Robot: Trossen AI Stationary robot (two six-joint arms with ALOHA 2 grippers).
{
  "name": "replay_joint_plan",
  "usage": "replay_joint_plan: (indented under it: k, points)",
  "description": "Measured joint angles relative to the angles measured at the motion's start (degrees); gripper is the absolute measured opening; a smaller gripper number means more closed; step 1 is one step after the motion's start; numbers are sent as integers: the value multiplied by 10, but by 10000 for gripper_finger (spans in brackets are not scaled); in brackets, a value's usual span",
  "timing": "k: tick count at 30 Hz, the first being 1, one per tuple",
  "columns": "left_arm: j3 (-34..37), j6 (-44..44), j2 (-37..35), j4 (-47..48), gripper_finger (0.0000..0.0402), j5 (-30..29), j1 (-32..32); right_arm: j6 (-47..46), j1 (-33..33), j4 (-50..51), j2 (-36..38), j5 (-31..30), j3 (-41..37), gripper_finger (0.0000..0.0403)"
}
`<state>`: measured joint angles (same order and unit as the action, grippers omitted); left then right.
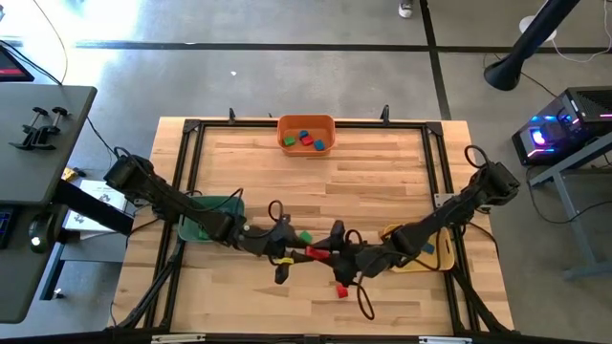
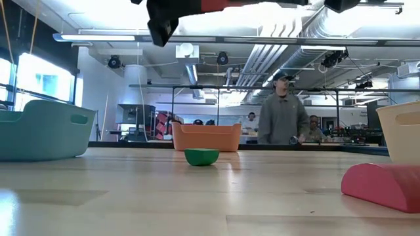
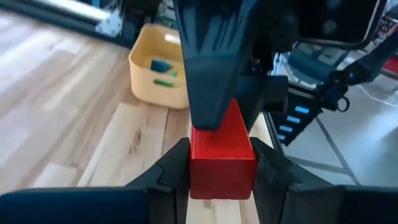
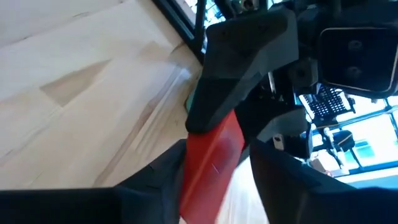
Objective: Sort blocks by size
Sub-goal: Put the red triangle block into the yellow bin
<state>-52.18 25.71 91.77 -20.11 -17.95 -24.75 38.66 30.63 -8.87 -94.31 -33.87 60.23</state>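
A long red block (image 1: 314, 252) is held in the air between my two grippers over the table's near middle. My left gripper (image 1: 293, 254) is shut on its left end and my right gripper (image 1: 331, 254) is closing on its right end. In the low view the block (image 2: 223, 5) shows at the top edge, high above the table. A green block (image 1: 304, 236) rests on the table just beyond them, and another red block (image 1: 340, 290) lies nearer the front edge. My left gripper pinches the red block's end (image 3: 221, 165) between its two fingers (image 3: 176, 169), level, from the table's left. The block is lifted clear and runs away from the fingers toward the other gripper. My right gripper is closing on the block's other end (image 4: 211, 163) with its two fingers (image 4: 173, 169), level, from the table's right. The block is clear of the table, and the left gripper's finger (image 4: 242, 68) lies over its far part.
An orange bin (image 1: 306, 145) with several blocks stands at the far middle edge. A green bin (image 1: 212, 206) is at the left under my left arm. A yellow bin (image 1: 442, 256) with blocks is at the right under my right arm. People stand in the room behind.
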Motion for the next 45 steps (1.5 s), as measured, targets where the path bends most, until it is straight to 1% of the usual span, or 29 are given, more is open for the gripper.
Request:
replay_joint_plan:
  k: [5, 8, 10, 12, 14, 18, 21, 25, 29, 31, 33, 35, 37, 39, 42, 45]
  points:
    - [1, -42, 1, -43, 109, -2, 0, 4, -2, -13, 0, -3, 0, 117]
    - [1, -42, 1, -51, 117, -12, -1, 13, -1, -23, 1, -5, 0, 89]
    - [1, -36, 1, -48, 126, -16, 0, 21, 1, -20, 1, -17, 0, 76]
    - [1, -35, 1, -51, 141, -17, 0, 18, 8, -21, 1, -43, 0, 75]
    - [1, -37, 1, -52, 159, -15, 0, 0, 12, -22, 1, -58, 0, 68]
    - [0, -48, 1, -24, 197, -13, 2, -37, 22, -14, 2, -61, 0, 66]
    - [0, -51, 1, 19, 214, -9, 4, -92, 29, 38, 11, -63, 0, 65]
    - [0, -45, 1, 92, 219, -21, 9, -240, 34, 167, 49, -61, 0, 65]
    - [0, -20, 1, 167, 218, -78, 8, -439, 45, 360, 104, -37, 0, 65]
    - [0, -7, 1, 203, 218, -110, 7, -559, 53, 473, 132, 11, 0, 65]
    - [0, 9, 1, 235, 218, -141, 7, -681, 61, 575, 153, 93, 0, 65]
    - [0, 24, 1, 254, 218, -169, 6, -790, 80, 653, 166, 160, -6, 65]
    - [0, 26, 1, 270, 218, -187, 3, -887, 103, 703, 174, 208, -16, 65]
    - [0, 26, 1, 277, 218, -196, 1, -968, 125, 736, 180, 234, -33, 65]
    - [0, 23, 1, 280, 218, -207, -2, -1063, 150, 749, 182, 245, -76, 65]
    - [0, 22, 1, 280, 218, -209, -5, -1129, 168, 736, 183, 242, -124, 65]
